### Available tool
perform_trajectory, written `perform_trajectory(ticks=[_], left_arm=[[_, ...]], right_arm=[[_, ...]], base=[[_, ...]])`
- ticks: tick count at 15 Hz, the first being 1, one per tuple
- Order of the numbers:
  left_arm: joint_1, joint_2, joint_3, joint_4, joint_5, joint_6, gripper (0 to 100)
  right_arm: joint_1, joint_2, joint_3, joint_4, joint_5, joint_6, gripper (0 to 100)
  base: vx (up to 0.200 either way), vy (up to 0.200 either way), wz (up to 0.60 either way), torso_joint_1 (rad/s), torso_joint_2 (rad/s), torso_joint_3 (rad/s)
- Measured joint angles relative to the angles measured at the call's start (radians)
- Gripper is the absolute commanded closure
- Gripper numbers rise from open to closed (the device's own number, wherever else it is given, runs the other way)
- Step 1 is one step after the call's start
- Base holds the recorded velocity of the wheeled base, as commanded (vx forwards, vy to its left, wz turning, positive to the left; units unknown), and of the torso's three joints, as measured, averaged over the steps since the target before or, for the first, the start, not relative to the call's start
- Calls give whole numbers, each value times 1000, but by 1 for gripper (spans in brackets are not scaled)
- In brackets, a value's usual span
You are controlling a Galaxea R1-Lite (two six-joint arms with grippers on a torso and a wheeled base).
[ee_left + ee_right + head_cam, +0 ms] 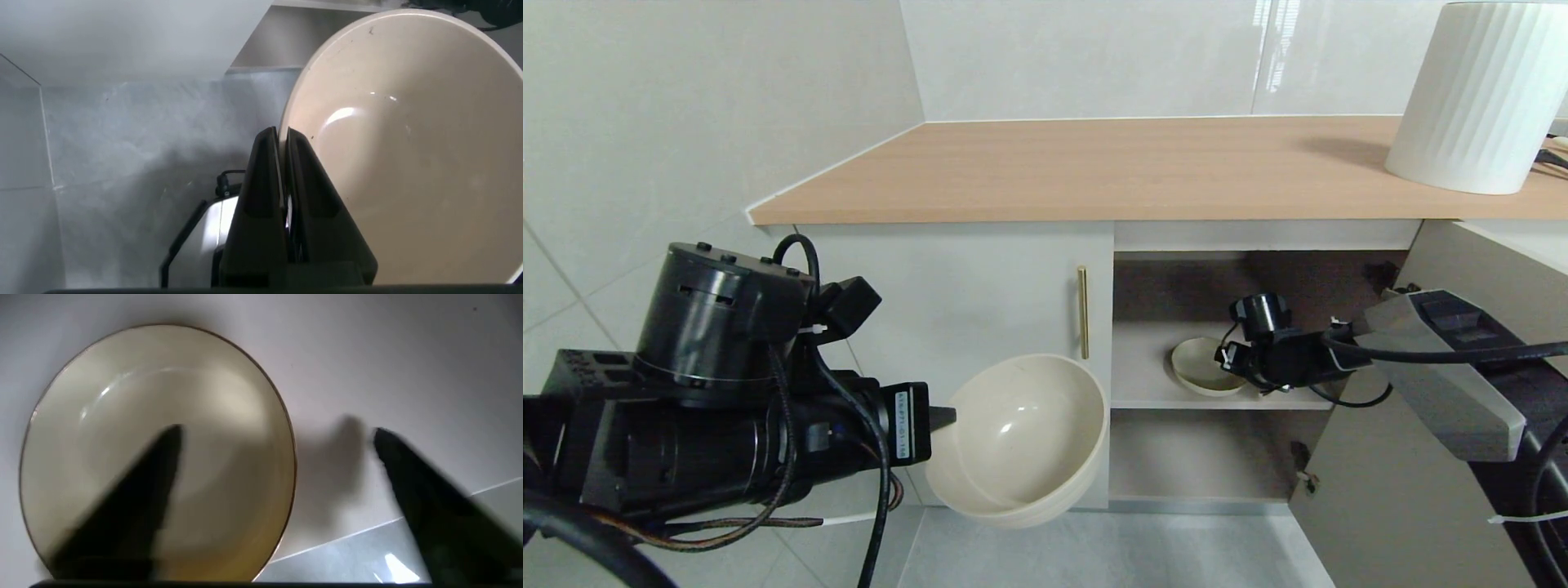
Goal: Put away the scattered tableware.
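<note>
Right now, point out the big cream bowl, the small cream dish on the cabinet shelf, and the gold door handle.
big cream bowl (1021,433): head view, inner wall.
small cream dish (216,433): right wrist view, inner surface.
gold door handle (1083,312): head view, middle of the bar.

Left half blocked by closed white cabinet door (980,310), large cream bowl (1021,433) hanging before it; right bay open: shallow cream dish (1201,367) and right gripper (274,498) crowd white shelf (1143,380), bare strip left of dish
</note>
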Motion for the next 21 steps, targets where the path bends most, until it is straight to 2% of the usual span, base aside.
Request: perform_trajectory(ticks=[3, 6, 10, 12, 14, 16, 18, 21], left_arm=[[0, 22, 1, -33, 0, 13, 100], [0, 84, -3, -79, 0, 67, 100], [0, 220, -15, -184, 3, 106, 100], [-1, 273, -18, -193, 5, 129, 100], [-8, 310, -18, -194, 17, 131, 100], [-29, 344, -20, -194, 49, 132, 100], [-66, 383, -33, -195, 87, 132, 100], [-127, 456, -70, -217, 213, 127, 100]], right_arm=[[2, -29, 26, 1, 7, 21, 0], [26, -158, 179, 11, 102, 26, 0], [130, -424, 410, 137, 211, -39, 0], [186, -535, 467, 209, 226, -54, 0], [246, -646, 498, 307, 260, -75, 0], [304, -747, 520, 381, 324, -93, 0], [347, -800, 530, 421, 337, -97, 0], [400, -831, 535, 454, 337, -115, 0]], base=[[0, 0, 0, 0, 0, 0], [0, 0, 0, 0, 0, 0], [0, 0, 0, 0, 0, 0], [0, 0, 0, 0, 0, 0], [0, 0, 0, 0, 0, 0], [0, 0, 0, 0, 0, 0], [0, 0, 0, 0, 0, 0], [0, 0, 0, 0, 0, 0]])
